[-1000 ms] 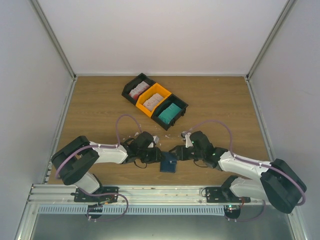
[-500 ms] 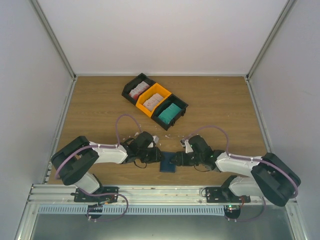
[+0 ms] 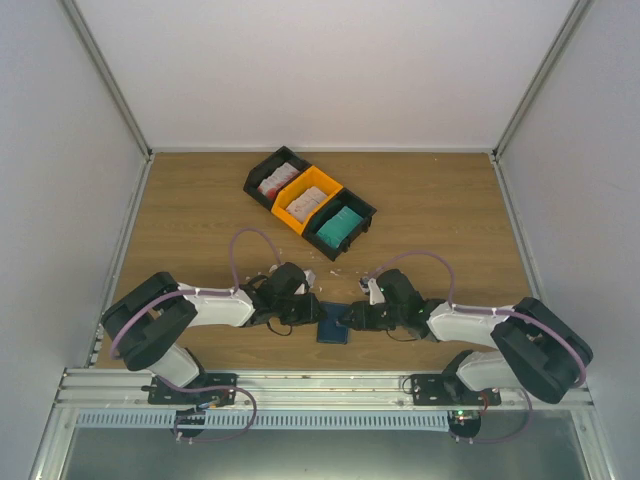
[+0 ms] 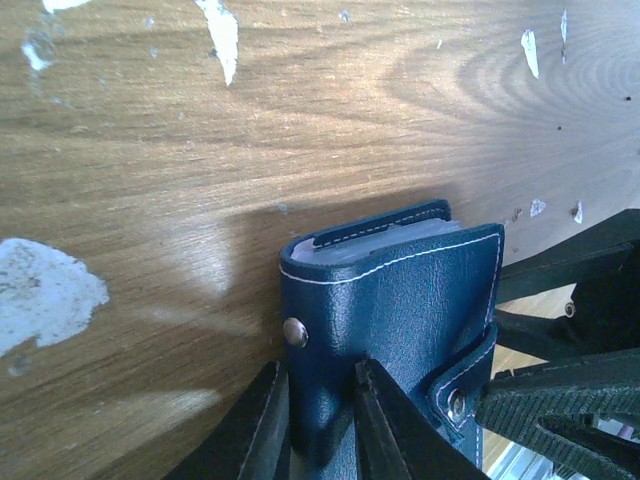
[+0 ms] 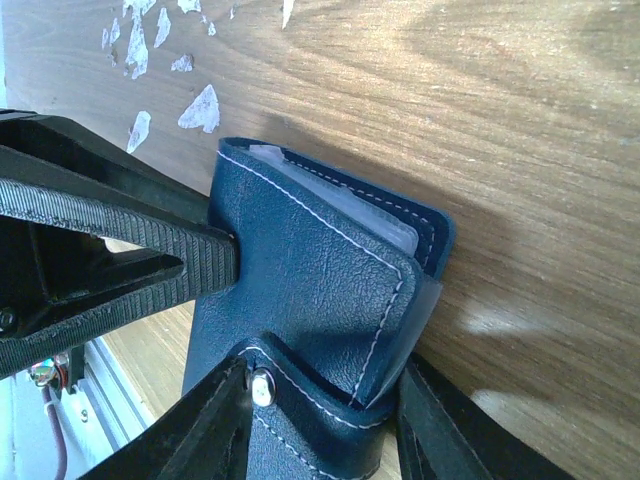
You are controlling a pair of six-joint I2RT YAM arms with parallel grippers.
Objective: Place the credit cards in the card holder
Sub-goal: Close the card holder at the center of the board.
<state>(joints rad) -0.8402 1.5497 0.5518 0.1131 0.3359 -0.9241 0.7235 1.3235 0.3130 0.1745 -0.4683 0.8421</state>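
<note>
- The left gripper (image 4: 318, 378) reaches in from the card holder's (image 4: 400, 300) 9 o'clock. Its jaws pinch the folded spine joining the blue covers.
- The card holder sits on the worktop (image 3: 450, 220) near the front edge, between the two arms. It is folded, with clear sleeves (image 4: 380, 238) peeking out of its far end and no card showing inside.
- The right gripper (image 5: 325, 385) comes from 3 o'clock. Its jaws straddle the snap-strap end, one finger on each side, but I cannot tell whether they squeeze it.
- The credit cards (image 3: 338, 226) lie stacked in the bins (image 3: 285, 216) at the holder's 12 o'clock, well apart from both arms. The arms are equally near the holder, which probably has to be opened first.
</note>
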